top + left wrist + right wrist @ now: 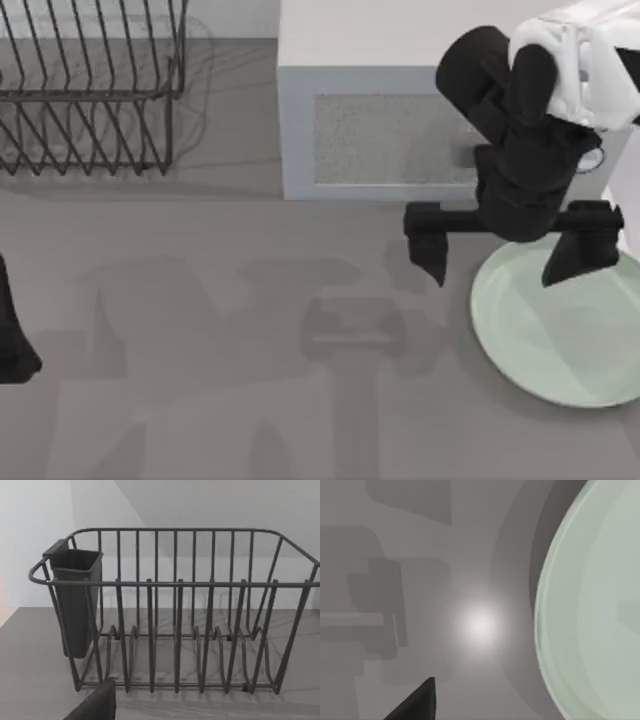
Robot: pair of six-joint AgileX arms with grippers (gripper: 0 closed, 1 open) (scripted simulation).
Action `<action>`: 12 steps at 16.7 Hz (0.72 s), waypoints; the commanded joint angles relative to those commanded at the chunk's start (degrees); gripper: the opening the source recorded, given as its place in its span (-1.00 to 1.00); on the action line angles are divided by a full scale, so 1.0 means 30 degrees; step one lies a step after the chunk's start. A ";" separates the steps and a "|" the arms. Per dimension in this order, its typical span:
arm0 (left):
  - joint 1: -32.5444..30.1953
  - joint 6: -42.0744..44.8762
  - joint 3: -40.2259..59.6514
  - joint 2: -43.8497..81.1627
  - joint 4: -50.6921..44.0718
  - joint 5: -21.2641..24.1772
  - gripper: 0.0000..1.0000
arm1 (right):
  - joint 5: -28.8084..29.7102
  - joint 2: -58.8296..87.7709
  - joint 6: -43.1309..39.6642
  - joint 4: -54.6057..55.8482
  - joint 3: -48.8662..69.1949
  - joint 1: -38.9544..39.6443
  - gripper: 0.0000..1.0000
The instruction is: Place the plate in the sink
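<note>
Status: early stage. The plate lies flat on the grey tabletop at the right side of the table, in the near half, and has not been lifted or gripped.

1. Near zone. The plate rests with its raised rim intact and nothing on it. In the right wrist view the plate lies on the bare tabletop, its rim edge curving past the camera with one dark fingertip beside it, clear of the rim.

2. Middle zone. The right gripper hangs above the far-left edge of the plate. Its jaws are spread wide: one finger stands over bare tabletop just outside the rim, the other over the plate's far portion. Neither finger grips the plate (whether a fingertip touches it cannot be told from above). The left arm sits parked at the table's left edge; the state of its fingers cannot be told.

3. Far zone. A grey-white microwave stands behind the right gripper. A dark wire dish rack stands at the far left; in the left wrist view the rack carries a dark utensil cup on one end.

Remaining work, as judged: close on the rim, lift, carry to the sink, release.
</note>
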 joint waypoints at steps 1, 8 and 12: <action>0.0000 0.0000 0.0000 0.0000 0.0000 0.0000 1.00 | 0.0035 0.0068 0.0219 0.0437 -0.0261 0.0297 1.00; 0.0000 0.0000 0.0000 0.0000 0.0000 0.0000 1.00 | 0.0167 0.1719 0.0720 0.4748 -0.2988 0.1028 1.00; 0.0000 0.0000 0.0000 0.0000 0.0000 0.0000 1.00 | 0.0019 0.2813 -0.0021 0.6541 -0.3872 -0.0038 1.00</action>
